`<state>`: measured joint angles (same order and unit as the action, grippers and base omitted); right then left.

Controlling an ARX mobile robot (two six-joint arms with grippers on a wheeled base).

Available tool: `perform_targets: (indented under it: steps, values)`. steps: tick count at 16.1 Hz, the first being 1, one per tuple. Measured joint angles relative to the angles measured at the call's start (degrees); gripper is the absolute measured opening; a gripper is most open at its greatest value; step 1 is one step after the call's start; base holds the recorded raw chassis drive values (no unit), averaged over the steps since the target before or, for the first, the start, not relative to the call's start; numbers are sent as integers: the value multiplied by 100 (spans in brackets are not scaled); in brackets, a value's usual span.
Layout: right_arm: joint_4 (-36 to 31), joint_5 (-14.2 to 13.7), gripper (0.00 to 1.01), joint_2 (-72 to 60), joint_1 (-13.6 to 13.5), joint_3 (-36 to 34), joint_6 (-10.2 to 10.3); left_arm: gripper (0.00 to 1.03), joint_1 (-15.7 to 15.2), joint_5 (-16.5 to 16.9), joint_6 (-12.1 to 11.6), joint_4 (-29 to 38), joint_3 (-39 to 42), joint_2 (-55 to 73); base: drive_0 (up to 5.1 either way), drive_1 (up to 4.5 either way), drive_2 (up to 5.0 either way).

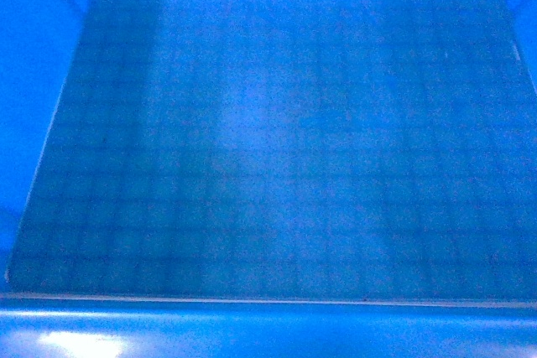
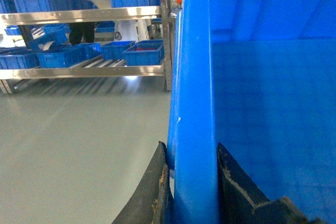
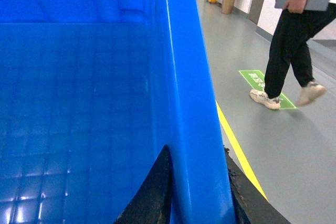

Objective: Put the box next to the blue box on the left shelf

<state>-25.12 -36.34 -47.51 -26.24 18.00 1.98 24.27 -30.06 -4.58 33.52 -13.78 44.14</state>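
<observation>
box [image 1: 277, 140]: the head view is filled edge to edge by the bright-blue crate; its smooth floor with a faint square grid is seen, along with the near rim along the bottom. its outer walls and whatever lies beneath it are cut off.
left gripper [image 2: 191, 192]: clamped on the crate's left wall, one dark finger outside and one inside, the blue rim pinched between them. only the finger ends are shown; the rest is cut off at the bottom edge.
right gripper [image 3: 197, 192]: clamped on the crate's right wall in the same manner, one dark finger on each side of the rim; the lower parts are out of frame.
left shelf [image 2: 105, 69]: a grey metal rack is seen in the left wrist view, well apart from the held crate, across bare grey floor [image 2: 79, 145]. its roller deck is glimpsed only between bins.
blue bins [image 2: 144, 53]: several are ranged on the rack's levels; contents are too small to be made out.
person [image 3: 294, 45]: seen walking in the right wrist view, head cut off, beside a green floor marking [image 3: 262, 85]. a yellow line [image 3: 236, 148] is partly hidden by the crate's rim.
</observation>
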Motion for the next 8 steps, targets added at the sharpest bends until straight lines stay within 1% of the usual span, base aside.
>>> perform_targets:
  steps: [8]
  values:
    - [-11, -2, 16, 0, 0, -4, -4, 16, 0, -4, 0, 2, 2, 2, 9, 434, -417]
